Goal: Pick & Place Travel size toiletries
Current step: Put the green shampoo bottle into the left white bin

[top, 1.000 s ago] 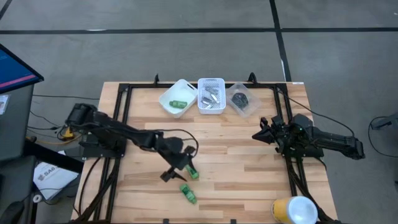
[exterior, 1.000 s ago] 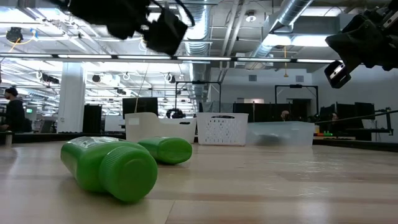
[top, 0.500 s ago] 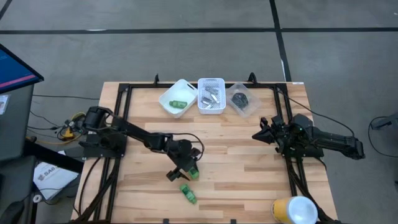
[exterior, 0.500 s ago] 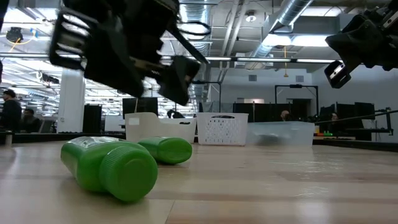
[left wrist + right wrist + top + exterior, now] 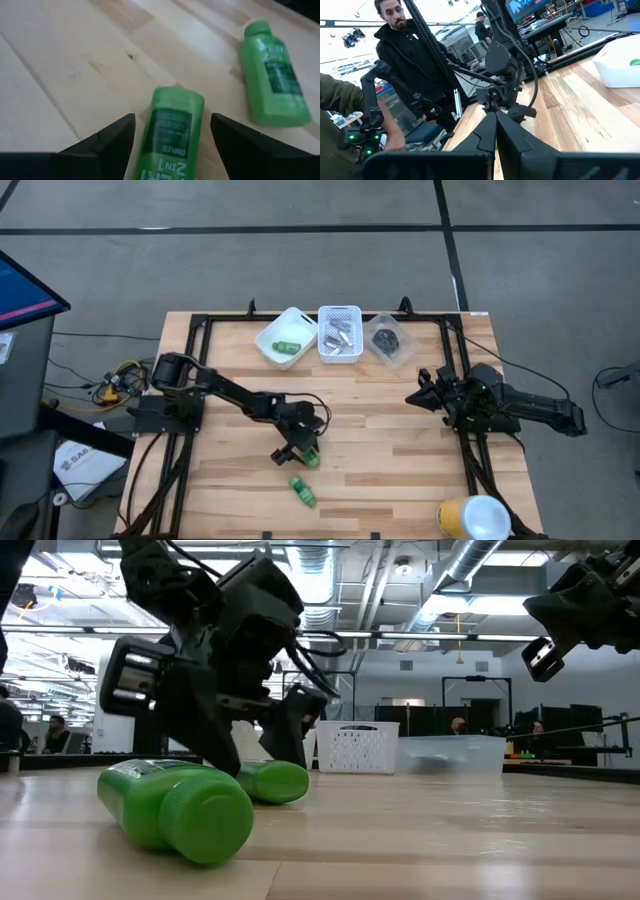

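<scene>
1. Over the last second the left arm has stretched out over the tabletop (image 5: pixel 400 440) and dropped: in the low view its tool (image 5: pixel 250 745) hung high above the bottles before, and now it stands down at the wood.
2. The left tool (image 5: pixel 172 132) has its fingers (image 5: pixel 107 140) apart, one on each side of the nearer bright green plastic bottle (image 5: pixel 167 135), which lies on its side between them, not yet squeezed.
3. In the high view this bottle (image 5: pixel 308 458) lies near the middle of the tabletop; a second bright green bottle (image 5: pixel 302 490) lies just beside it, toward the front edge, and neither has shifted.
4. A third green bottle (image 5: pixel 287 348) rests in the white rounded bin (image 5: pixel 270 332) at the far edge, next to the white perforated basket (image 5: pixel 340 313) of slim silvery tubes (image 5: pixel 338 335) and the clear tub (image 5: pixel 410 350) of flat black pots (image 5: pixel 385 338).
5. The bottle looks light, with smooth, fairly stiff plastic walls. Being round and lying down, it may roll or slip out. I would take it across the middle of the labelled body, not at the ribbed cap.
6. The right arm waits above the right side, unmoved; its tool (image 5: pixel 420 395) has the fingers together, as the right wrist view shows.
</scene>
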Tool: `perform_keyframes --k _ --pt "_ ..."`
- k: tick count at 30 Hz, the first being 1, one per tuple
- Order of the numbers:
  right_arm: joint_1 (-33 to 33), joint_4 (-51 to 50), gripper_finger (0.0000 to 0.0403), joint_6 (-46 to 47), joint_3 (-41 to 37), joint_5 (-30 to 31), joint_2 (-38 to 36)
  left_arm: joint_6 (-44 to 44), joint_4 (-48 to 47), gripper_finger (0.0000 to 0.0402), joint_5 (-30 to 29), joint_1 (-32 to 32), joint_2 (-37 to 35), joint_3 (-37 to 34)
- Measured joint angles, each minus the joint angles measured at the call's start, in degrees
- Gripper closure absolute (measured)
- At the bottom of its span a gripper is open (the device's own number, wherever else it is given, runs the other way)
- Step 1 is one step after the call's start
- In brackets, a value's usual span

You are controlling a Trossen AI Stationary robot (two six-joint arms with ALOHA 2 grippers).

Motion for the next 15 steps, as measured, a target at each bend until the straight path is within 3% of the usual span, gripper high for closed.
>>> perform_keyframes --k 7,15 --pt "0.02 0.0 0.0398 0.0 -0.01 0.0 0.0 0.44 0.16 0.0154 -0.16 0.42 1.96 -0.14" --pt "0.01 -0.01 0.0398 0.01 0.0 0.0 0.0 0.49 1.02 0.0217 0.31 1.94 2.67 -0.65"
